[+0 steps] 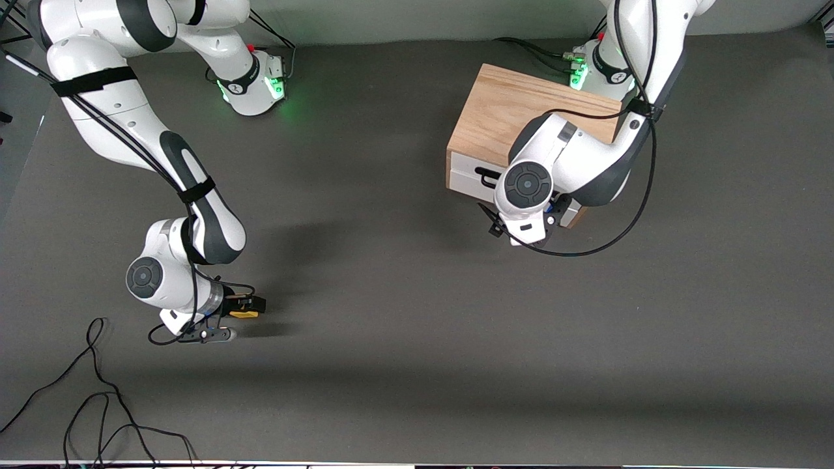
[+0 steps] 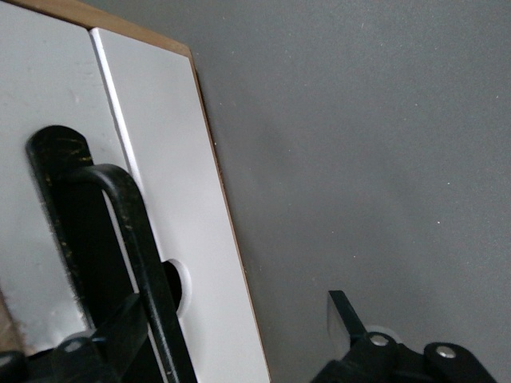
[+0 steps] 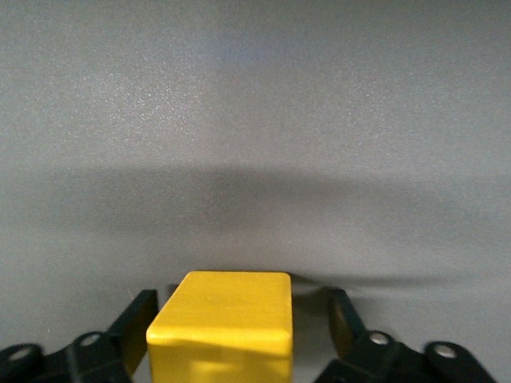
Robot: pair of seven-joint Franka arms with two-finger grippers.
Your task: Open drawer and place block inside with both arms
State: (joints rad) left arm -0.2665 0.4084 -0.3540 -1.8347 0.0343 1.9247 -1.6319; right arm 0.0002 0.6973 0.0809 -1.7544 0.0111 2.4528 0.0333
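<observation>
The light oak cabinet [image 1: 502,111] stands toward the left arm's end of the table. Its white drawer front [image 1: 466,179] with the black bar handle [image 1: 485,176] looks flush with the cabinet. My left gripper [image 2: 239,319] is open in front of the drawer front [image 2: 48,120]. One finger [image 2: 120,331] sits against the handle [image 2: 136,239] and the other is off past the panel's edge. In the front view the left wrist [image 1: 524,189] hides it. My right gripper [image 1: 238,318] is low over the mat, open, with a finger on each side of the yellow block [image 3: 219,327] [image 1: 245,314].
Loose black cables [image 1: 98,404] lie on the grey mat near the front camera at the right arm's end. The left arm's cable [image 1: 612,241] loops down beside the cabinet. Bare mat [image 1: 404,293] lies between the two grippers.
</observation>
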